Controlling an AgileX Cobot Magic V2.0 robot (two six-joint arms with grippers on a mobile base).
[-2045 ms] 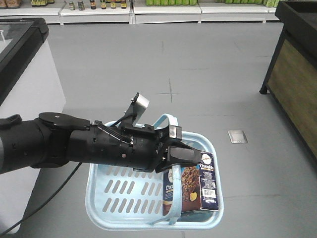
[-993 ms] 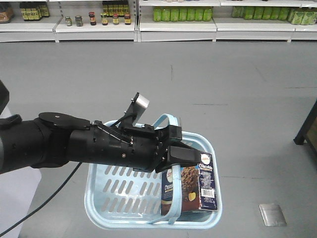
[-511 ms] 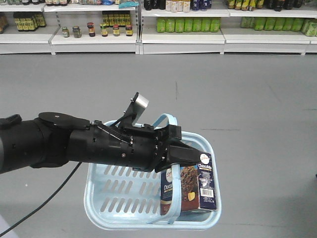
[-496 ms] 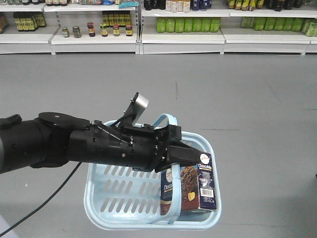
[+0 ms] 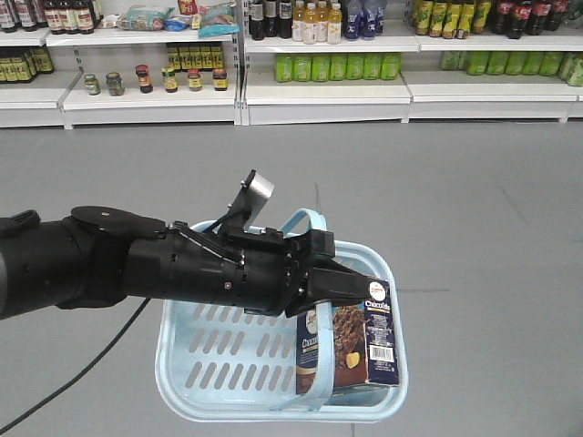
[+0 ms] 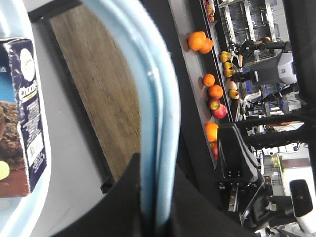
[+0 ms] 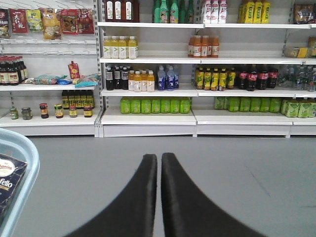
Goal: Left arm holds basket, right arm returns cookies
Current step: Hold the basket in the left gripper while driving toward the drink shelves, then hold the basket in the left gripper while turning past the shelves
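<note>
The light blue basket (image 5: 191, 364) hangs over the grey floor in the front view. Its two loop handles (image 6: 158, 98) are pinched together between the black fingers of my left gripper (image 6: 155, 165), which is shut on them. The left arm (image 5: 182, 269), with its silver tab, reaches in from the left above the basket. The navy cookies box (image 5: 351, 341) stands upright in the basket's right end, just below the left gripper (image 5: 342, 282). My right gripper (image 7: 159, 156) is shut on nothing, pointing at the shelves; the basket's corner (image 7: 24, 153) and the cookies (image 7: 10, 177) lie to its left.
Store shelves (image 5: 319, 86) with bottles and jars line the back, across open grey floor (image 5: 474, 209). The left wrist view shows a wood-panelled stand (image 6: 98, 98) holding oranges and other fruit (image 6: 215, 91).
The view has swung round: the freezer and wooden counter have gone from sight and the shelves have come closer. The left arm, basket and cookies keep the same pose.
</note>
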